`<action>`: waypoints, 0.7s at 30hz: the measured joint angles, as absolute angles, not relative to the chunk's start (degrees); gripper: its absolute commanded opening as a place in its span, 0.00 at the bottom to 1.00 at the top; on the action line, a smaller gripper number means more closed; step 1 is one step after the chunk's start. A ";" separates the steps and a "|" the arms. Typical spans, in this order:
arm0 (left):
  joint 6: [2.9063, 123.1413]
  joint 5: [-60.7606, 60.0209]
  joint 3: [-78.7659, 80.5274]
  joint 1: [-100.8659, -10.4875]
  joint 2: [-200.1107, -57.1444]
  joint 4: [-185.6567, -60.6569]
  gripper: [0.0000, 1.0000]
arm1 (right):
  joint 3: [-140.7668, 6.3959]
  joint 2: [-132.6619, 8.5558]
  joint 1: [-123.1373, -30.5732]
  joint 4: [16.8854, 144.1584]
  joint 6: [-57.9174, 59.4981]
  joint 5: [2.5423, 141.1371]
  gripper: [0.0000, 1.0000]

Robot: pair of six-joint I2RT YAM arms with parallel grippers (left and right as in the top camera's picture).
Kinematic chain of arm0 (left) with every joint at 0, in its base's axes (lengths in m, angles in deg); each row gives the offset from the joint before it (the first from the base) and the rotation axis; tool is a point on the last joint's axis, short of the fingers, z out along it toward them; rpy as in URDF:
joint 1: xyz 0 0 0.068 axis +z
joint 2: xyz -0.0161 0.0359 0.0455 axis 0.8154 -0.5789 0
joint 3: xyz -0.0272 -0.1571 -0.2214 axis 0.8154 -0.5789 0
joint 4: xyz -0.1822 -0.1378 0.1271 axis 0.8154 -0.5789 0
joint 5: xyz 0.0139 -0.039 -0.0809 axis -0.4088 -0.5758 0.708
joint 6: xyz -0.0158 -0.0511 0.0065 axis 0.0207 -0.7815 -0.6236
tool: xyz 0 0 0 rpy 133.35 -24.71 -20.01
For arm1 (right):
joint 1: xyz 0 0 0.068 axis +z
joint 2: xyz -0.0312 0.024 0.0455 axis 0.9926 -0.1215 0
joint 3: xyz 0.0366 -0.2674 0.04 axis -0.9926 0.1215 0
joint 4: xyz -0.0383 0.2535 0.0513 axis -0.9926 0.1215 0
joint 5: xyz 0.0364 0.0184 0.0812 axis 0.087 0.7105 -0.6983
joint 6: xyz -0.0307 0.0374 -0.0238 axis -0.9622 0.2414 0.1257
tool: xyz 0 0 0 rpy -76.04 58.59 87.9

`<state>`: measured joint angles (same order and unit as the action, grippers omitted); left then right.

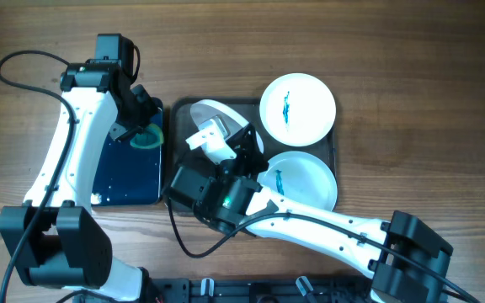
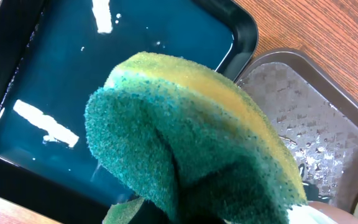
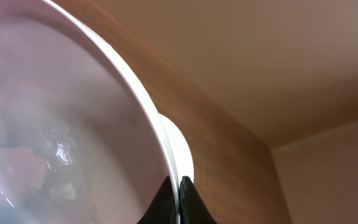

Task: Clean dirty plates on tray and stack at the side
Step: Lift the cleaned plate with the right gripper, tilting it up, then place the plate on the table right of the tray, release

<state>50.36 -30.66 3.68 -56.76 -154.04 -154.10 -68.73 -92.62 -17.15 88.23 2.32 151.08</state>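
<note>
Sponge (image 2: 191, 143) and plate (image 1: 209, 112) both held.
Over black tray (image 2: 42, 68), left gripper (image 1: 144, 131) pinches sponge; right gripper (image 3: 178, 186) clamps tilted plate's rim.

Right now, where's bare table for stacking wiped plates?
Widest free: table right of the tray. Also the strip beyond both trays. Crowded: tray carries two smeared plates, right gripper pinches a third plate over it; left gripper holds sponge over black tray.

Three white plates (image 1: 297, 103), one brown-grey tray (image 2: 303, 106), one black tray (image 1: 129, 172), one sponge (image 2: 191, 143).
</note>
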 measured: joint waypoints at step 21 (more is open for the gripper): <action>50.23 -30.20 3.68 -56.76 -154.04 -153.22 0.04 | -68.88 -92.55 -17.44 81.87 -9.53 147.74 0.04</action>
